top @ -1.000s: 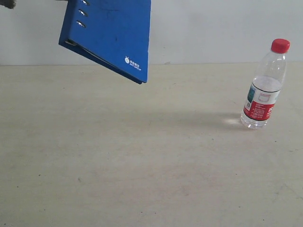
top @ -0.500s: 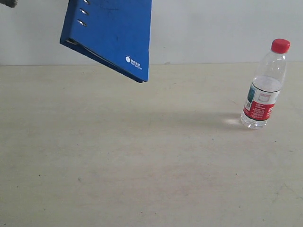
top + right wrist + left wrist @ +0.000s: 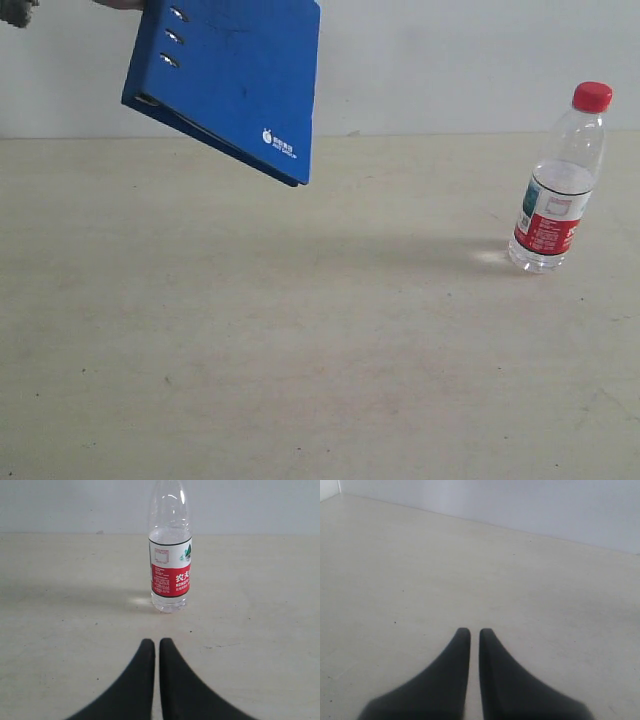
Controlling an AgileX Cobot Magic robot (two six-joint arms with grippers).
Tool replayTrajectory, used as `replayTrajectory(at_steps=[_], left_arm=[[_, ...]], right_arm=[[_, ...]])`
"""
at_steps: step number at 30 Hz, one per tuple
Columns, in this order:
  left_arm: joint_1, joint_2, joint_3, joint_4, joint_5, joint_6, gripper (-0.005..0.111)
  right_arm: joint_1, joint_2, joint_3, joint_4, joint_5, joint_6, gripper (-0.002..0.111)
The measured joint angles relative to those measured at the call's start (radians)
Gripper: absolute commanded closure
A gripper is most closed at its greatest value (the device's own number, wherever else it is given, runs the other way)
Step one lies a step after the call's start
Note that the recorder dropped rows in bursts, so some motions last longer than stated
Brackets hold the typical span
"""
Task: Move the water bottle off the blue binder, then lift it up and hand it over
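The blue binder [image 3: 235,80] hangs tilted in the air at the upper left of the exterior view, clear of the table, its top edge cut off by the frame. A bit of the hand that holds it is in view at the top edge. The water bottle [image 3: 556,185] stands upright on the table at the right, red cap on. In the right wrist view the water bottle [image 3: 170,565] stands straight ahead of my right gripper [image 3: 157,641], which is shut and empty, a short gap short of it. My left gripper [image 3: 470,630] is shut on nothing above bare table. Neither gripper shows in the exterior view.
A pale beige table [image 3: 320,350] runs back to a white wall [image 3: 450,60]. A small dark object [image 3: 14,10] sits at the top left corner of the exterior view. The binder casts a faint shadow [image 3: 380,250] on the table.
The binder has dropped slightly and shifted a little left, so more of its ring side shows. The bottle has not moved.
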Motion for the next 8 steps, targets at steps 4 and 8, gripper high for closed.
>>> replayTrajectory(at_steps=[4, 8], left_arm=[[0.0, 0.0, 0.0, 0.0, 0.0, 0.0, 0.1], [0.0, 0.0, 0.0, 0.0, 0.0, 0.0, 0.1]], right_arm=[[0.0, 0.0, 0.0, 0.0, -0.003, 0.0, 0.107], [0.0, 0.0, 0.0, 0.0, -0.003, 0.0, 0.107]])
